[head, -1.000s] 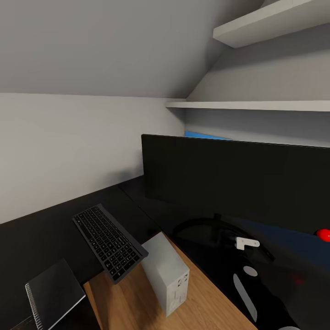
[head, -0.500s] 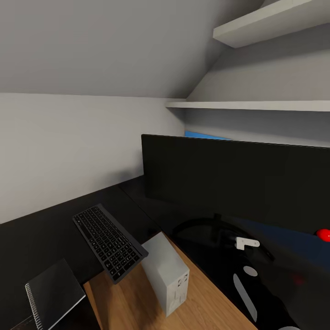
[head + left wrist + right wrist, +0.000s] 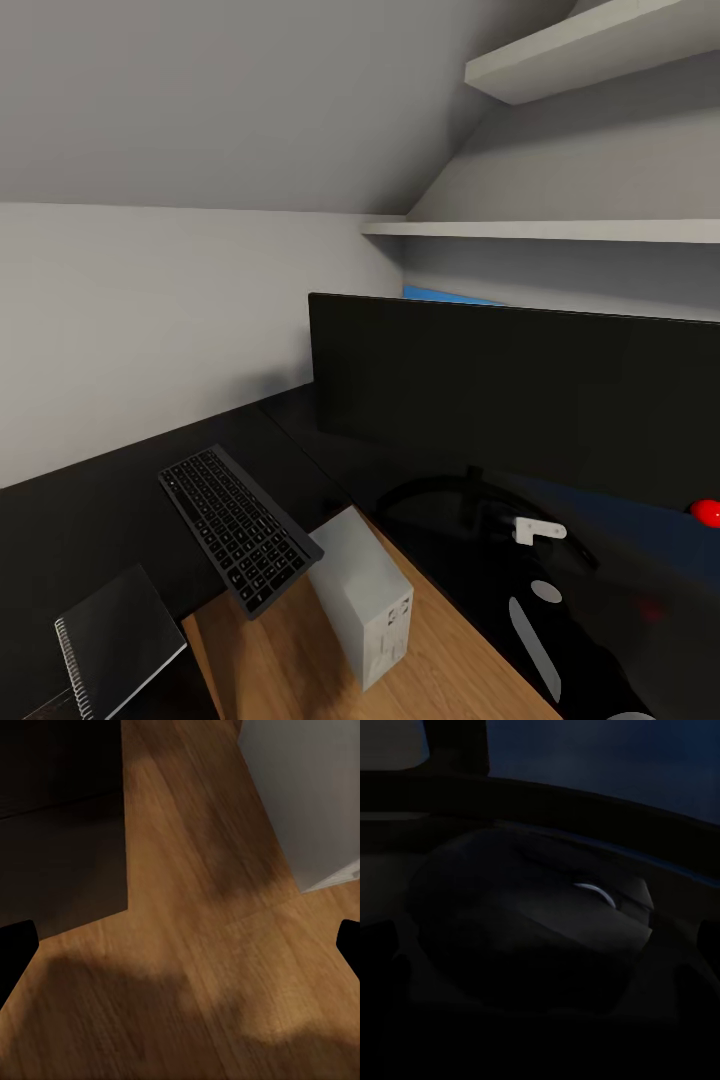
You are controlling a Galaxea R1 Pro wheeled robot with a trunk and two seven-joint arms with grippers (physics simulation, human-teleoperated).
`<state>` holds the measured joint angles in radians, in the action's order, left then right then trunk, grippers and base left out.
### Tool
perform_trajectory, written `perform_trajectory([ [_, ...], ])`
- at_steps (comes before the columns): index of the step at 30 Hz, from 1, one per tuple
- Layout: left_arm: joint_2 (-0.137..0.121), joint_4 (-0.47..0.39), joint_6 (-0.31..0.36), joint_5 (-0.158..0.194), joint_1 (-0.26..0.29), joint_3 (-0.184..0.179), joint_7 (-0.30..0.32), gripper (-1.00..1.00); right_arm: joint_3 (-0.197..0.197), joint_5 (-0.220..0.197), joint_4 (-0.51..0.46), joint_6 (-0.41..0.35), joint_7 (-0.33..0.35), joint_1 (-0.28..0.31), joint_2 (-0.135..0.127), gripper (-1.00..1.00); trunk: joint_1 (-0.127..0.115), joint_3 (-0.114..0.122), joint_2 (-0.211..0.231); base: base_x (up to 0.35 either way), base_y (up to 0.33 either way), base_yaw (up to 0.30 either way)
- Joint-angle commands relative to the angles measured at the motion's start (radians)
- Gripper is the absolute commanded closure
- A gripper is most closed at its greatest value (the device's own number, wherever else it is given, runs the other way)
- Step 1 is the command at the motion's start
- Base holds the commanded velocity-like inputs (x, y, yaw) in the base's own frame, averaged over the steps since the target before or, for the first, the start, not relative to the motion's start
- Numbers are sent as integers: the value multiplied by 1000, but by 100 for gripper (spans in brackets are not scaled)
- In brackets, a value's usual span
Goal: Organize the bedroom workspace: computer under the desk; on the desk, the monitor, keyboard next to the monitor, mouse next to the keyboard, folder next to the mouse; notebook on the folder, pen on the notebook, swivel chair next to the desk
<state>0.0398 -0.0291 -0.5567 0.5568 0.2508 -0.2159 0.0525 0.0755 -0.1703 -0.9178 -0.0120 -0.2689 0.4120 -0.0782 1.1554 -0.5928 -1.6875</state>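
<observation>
The wide black monitor (image 3: 520, 385) stands on the black desk (image 3: 90, 510), with a red dot (image 3: 706, 512) at its lower corner. The black keyboard (image 3: 237, 526) lies left of it, one end overhanging the desk edge. A dark grey spiral notebook (image 3: 118, 640) rests at the near left. The light grey computer (image 3: 366, 596) stands on the wooden floor by the desk edge. A blue strip, probably the folder (image 3: 440, 294), peeks over the monitor. A small whitish piece (image 3: 538, 530) of my right arm shows by the monitor stand. My left gripper (image 3: 180, 941) hangs open over the floor beside the computer (image 3: 300, 795). My right gripper (image 3: 540, 945) is open above the dark mouse (image 3: 532, 922).
Two white wall shelves (image 3: 560, 230) run above the monitor under a sloped ceiling. A dark panel of the desk (image 3: 60, 817) borders the wooden floor (image 3: 195, 967) in the left wrist view. My black right arm (image 3: 600, 650) crosses the lower right.
</observation>
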Motion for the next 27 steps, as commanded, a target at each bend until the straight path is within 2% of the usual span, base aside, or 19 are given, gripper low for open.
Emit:
perform_trajectory([
  [1,0,1,-3,11,1,-5,6,-100,6,-9,-1,-1,-9,1,-2,-100,0,-1,-1,0,0,0],
  [13,0,1,-4,9,1,-5,6,-100,6,-9,-1,0,-9,1,-2,-100,0,-1,-1,75,0,0],
  [27,0,1,-3,9,1,-5,6,-100,6,-9,-1,0,-9,1,-2,-100,0,-1,-1,10,0,0],
])
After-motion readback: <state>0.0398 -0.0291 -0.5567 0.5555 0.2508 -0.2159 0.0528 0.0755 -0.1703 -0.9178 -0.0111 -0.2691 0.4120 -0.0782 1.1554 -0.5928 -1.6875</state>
